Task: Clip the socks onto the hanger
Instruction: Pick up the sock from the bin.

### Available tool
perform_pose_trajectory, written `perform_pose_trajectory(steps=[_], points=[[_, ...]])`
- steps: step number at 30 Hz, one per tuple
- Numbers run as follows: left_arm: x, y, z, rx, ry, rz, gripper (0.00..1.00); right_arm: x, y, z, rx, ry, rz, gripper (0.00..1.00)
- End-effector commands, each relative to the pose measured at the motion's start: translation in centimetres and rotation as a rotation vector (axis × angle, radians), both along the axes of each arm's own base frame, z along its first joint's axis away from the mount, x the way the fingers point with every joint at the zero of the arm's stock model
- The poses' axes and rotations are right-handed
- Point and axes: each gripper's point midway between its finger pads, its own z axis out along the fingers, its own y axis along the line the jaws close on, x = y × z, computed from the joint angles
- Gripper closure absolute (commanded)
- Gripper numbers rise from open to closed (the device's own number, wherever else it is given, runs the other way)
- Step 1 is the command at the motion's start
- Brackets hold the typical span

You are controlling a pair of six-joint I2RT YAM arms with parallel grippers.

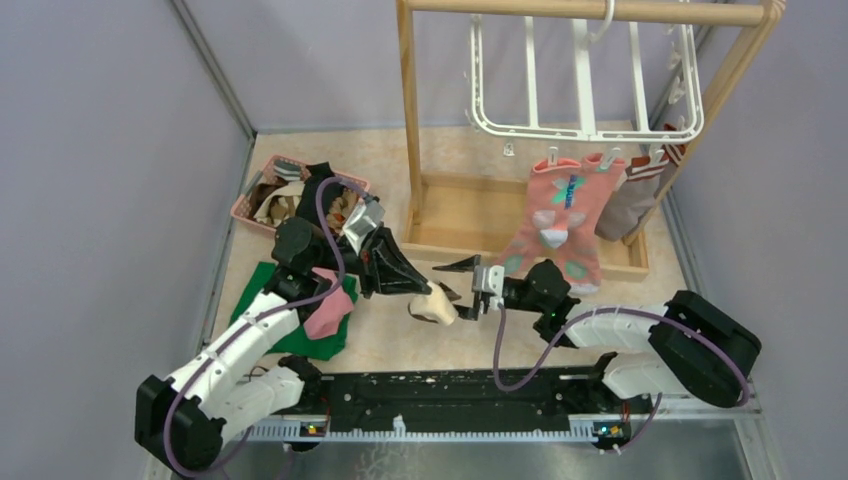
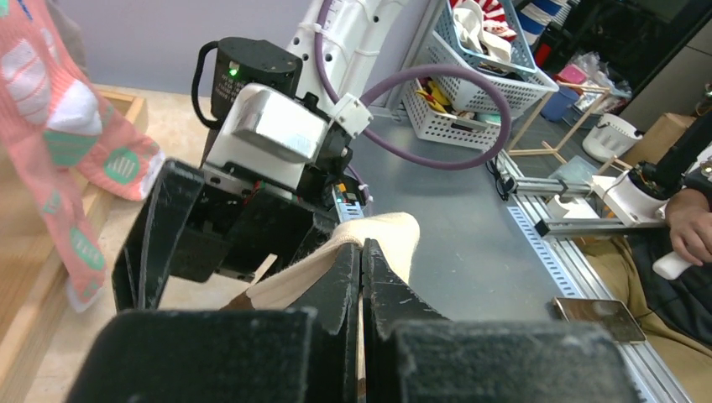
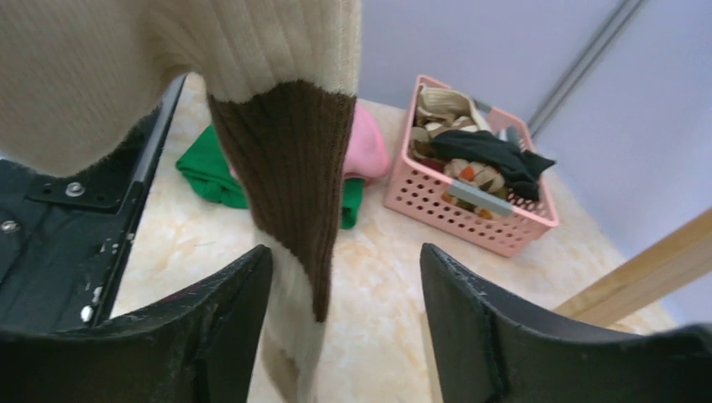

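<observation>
- The cream-and-brown sock (image 1: 435, 303) hangs in the air below and to the left of the hanger (image 1: 585, 130), high above the surface (image 1: 400, 340). The left fingers (image 2: 348, 281) are pressed together on its cream end.
- Its brown band and cream tip dangle between the right fingers (image 3: 479, 319) — these stand wide apart and do not clamp the fabric.
- Two socks hang from clips on the hanger's near rim: a pink sock (image 1: 560, 215) with teal and white shapes and, just right of it, a grey-brown sock (image 1: 635, 195) with a red-and-white striped cuff.
- The hanger hooks over the top bar of a wooden stand (image 1: 408, 120).
- Well left of the hanger, a pink basket (image 1: 243, 205) holds more socks.
- Further below and left of the hanger lies a green cloth (image 1: 290, 340) — a pink cloth (image 1: 328, 312) rests on it.
</observation>
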Motion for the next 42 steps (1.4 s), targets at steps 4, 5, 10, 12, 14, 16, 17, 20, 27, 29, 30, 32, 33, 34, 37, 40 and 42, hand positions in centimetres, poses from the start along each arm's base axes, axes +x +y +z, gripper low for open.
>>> perform_pose_trajectory(steps=[4, 5, 10, 12, 14, 16, 17, 20, 27, 29, 30, 32, 33, 34, 37, 40, 42], points=[[-1.1, -0.2, 1.4, -0.037, -0.107, -0.046, 1.00, 0.2, 1.4, -0.2, -0.082, -0.076, -0.005, 0.75], [-1.1, -0.2, 1.5, -0.038, -0.107, -0.041, 1.00, 0.7, 1.2, -0.1, -0.090, -0.087, -0.031, 0.87], [-0.1, -0.4, 0.6, -0.013, -0.045, 0.045, 0.71, 2.6, -1.6, 3.1, -0.023, -0.240, -0.224, 1.00], [0.1, -0.4, -0.1, -0.005, -0.025, 0.076, 0.55, 2.8, -3.2, 5.2, 0.013, -0.327, -0.293, 1.00], [0.9, -0.4, -0.8, -0.010, -0.009, 0.148, 0.42, 2.6, -4.2, 6.4, 0.010, -0.421, -0.324, 1.00], [2.6, -0.1, -1.4, -0.019, 0.001, 0.283, 0.32, 2.1, -4.8, 7.1, -0.008, -0.528, -0.324, 1.00], [3.8, 0.3, -1.9, -0.013, 0.023, 0.380, 0.20, 1.8, -5.0, 7.4, -0.006, -0.562, -0.322, 1.00], [6.5, 2.0, -2.6, -0.063, 0.091, 0.628, 0.01, 0.9, -5.3, 8.0, 0.002, -0.645, -0.302, 1.00], [5.4, 0.7, -3.6, -0.158, 0.307, 0.489, 0.02, -1.2, -4.5, 7.1, 0.005, -0.726, -0.178, 1.00], [5.3, 0.3, -3.9, -0.171, 0.362, 0.448, 0.03, -1.3, -4.4, 6.8, 0.002, -0.729, -0.169, 1.00], [5.2, 0.2, -3.8, -0.186, 0.384, 0.429, 0.04, -1.4, -4.3, 6.8, 0.002, -0.729, -0.166, 1.00], [5.5, -0.1, -4.4, -0.177, 0.433, 0.418, 0.07, -1.4, -4.3, 6.5, -0.003, -0.729, -0.163, 1.00], [5.7, -0.3, -4.6, -0.168, 0.453, 0.416, 0.10, -1.4, -4.2, 6.4, -0.004, -0.730, -0.160, 1.00], [5.9, -0.5, -4.8, -0.157, 0.470, 0.409, 0.13, -1.5, -4.2, 6.3, -0.007, -0.728, -0.156, 1.00], [6.0, -1.0, -4.7, -0.150, 0.509, 0.375, 0.18, -1.4, -4.0, 6.1, -0.015, -0.730, -0.152, 1.00], [5.7, -1.2, -4.2, -0.171, 0.537, 0.331, 0.22, -1.3, -3.8, 5.8, -0.024, -0.729, -0.148, 1.00], [5.6, -1.5, -4.2, -0.163, 0.547, 0.308, 0.28, -1.3, -3.8, 5.8, -0.022, -0.731, -0.149, 1.00]])
